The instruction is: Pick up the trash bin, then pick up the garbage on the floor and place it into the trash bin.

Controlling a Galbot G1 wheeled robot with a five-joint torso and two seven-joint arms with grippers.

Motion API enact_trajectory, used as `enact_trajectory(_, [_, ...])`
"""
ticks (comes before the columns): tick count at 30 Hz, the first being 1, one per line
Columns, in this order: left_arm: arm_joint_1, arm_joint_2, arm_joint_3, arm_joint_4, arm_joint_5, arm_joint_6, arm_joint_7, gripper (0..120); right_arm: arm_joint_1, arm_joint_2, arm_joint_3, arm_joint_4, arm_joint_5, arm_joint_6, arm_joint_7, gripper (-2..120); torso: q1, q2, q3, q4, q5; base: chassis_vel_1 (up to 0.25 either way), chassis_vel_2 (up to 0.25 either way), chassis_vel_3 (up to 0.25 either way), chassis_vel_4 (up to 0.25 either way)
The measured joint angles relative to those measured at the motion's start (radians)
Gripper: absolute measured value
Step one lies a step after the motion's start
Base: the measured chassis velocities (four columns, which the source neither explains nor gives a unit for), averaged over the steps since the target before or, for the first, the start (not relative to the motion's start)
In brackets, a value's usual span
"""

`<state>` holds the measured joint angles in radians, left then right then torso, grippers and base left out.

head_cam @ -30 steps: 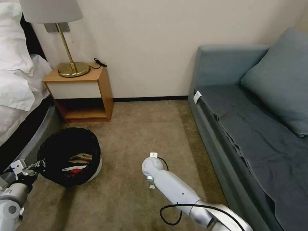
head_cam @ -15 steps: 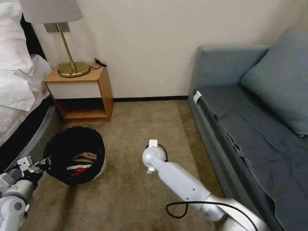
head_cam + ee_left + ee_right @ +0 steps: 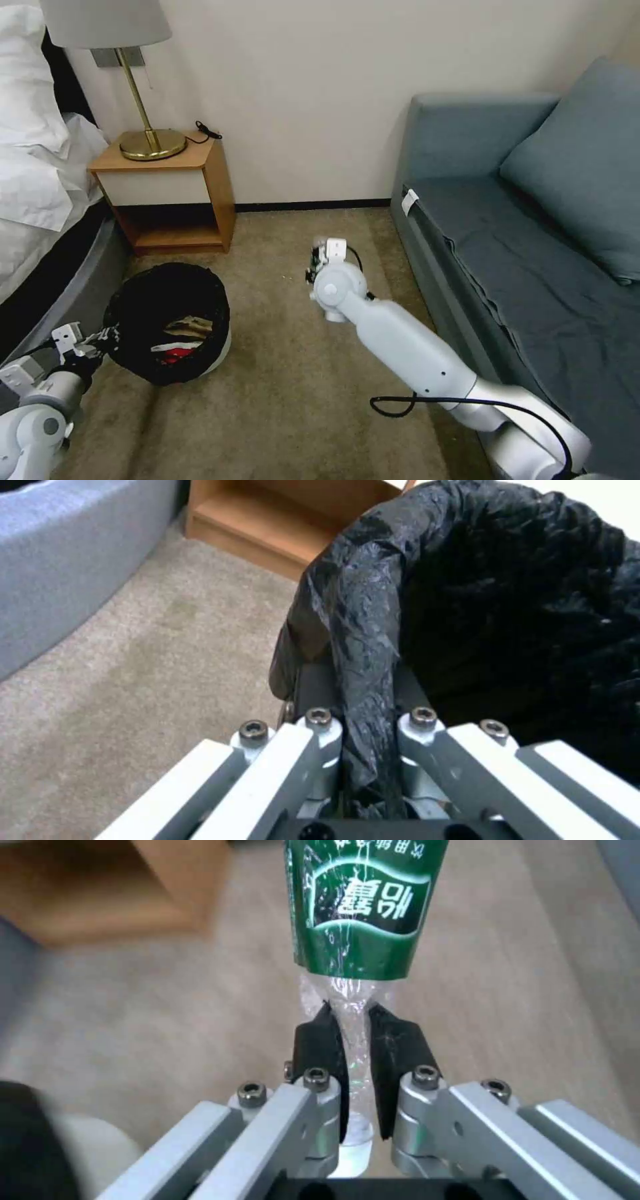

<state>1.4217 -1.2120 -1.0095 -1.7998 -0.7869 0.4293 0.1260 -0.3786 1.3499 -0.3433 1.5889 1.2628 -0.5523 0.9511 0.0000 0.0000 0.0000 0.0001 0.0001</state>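
The trash bin [image 3: 170, 323], lined with a crinkled black bag [image 3: 467, 605], hung from the left gripper [image 3: 363, 760] over the carpet [image 3: 280, 400] near the nightstand [image 3: 170, 193], its rim pinched tight between the closed jaws.

Brown paper [image 3: 190, 327] and a red-and-white packet [image 3: 170, 350] lay inside the bin. To its right, well apart, the right gripper [image 3: 353, 1055] was raised above the carpet beside the sofa [image 3: 533, 280], jaws clamped on the crushed end of a clear bottle [image 3: 360, 915] with a green label.
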Motion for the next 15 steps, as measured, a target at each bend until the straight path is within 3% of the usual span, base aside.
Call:
enact_trajectory(7, [-0.001, -0.014, 0.016, -0.007, 0.009, 0.006, -0.001, 4, 0.091, -0.016, -0.046, 0.144, -0.018, 0.058, -0.108, 5, 0.0, 0.0, 0.0, 0.0, -0.0001, 0.0, 0.0, 0.0, 0.0])
enact_trajectory(15, [0.0, -0.02, 0.023, -0.015, 0.013, 0.011, -0.003, 4, 0.105, -0.022, -0.135, 0.223, -0.093, 0.103, -0.24, 4, 0.0, 0.0, 0.0, 0.0, -0.0002, 0.0, 0.0, 0.0, 0.0])
